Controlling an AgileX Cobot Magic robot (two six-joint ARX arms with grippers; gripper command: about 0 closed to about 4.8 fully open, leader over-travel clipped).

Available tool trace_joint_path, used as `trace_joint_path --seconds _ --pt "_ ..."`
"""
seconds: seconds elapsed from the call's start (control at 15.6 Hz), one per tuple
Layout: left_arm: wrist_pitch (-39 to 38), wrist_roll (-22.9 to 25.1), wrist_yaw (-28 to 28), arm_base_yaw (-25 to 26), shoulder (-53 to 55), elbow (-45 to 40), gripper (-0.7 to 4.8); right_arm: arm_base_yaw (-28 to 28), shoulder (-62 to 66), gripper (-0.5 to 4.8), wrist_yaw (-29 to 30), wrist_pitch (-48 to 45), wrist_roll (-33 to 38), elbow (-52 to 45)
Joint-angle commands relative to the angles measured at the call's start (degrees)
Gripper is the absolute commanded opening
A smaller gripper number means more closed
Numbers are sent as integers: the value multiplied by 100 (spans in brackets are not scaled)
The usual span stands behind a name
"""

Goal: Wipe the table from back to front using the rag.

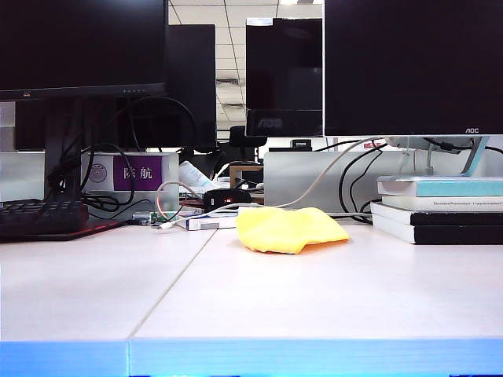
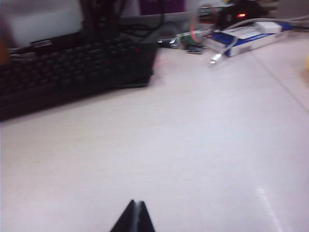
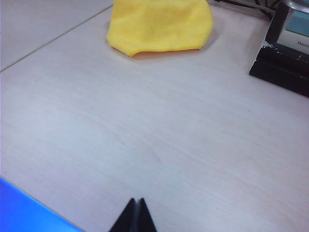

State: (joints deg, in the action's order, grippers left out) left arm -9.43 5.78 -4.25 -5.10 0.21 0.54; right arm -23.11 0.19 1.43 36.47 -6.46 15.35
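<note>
Right wrist view: rag [image 3: 161,25] well beyond closed right jaws [image 3: 134,216].

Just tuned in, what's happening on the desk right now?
Nothing is being handled yet. The yellow rag lies bunched near the back of the table, beside the stacked books. The left pincer and the right pincer are both shut and empty, near the front, apart from the rag.

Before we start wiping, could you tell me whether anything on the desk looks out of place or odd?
Nothing looks spilled or damaged. The rag lies crumpled, not flat, at the back of the table beside the books. Both the left gripper and right gripper are shut, holding nothing.
</note>
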Motion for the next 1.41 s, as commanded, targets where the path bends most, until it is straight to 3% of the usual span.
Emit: trace_joint_path --seconds 0.06,0.58,0.64,0.83,0.89,1.21,1.41 --pt "-81 -42 0 17 -13 -11 3 4 -7 9 -2 -68 26 17" --pt "-81 -39 50 15 -13 -11 3 4 -7 9 -2 -68 26 17" --pt "-81 -39 48 15 -13 -11 3 15 -7 9 -229 -131 7 -15" --pt "-81 -39 50 15 -13 -11 3 350 -7 9 -2186 -977 31 -459" --pt "-81 -39 48 15 -13 -11 3 568 -7 9 -2411 -1414 31 -662" --pt "-81 -39 50 15 -13 -11 3 1329 -7 9 -2308 -2267 44 -1235" --pt "-81 -39 48 15 -13 -11 3 1366 -7 9 -1687 -2793 1075 -1510"
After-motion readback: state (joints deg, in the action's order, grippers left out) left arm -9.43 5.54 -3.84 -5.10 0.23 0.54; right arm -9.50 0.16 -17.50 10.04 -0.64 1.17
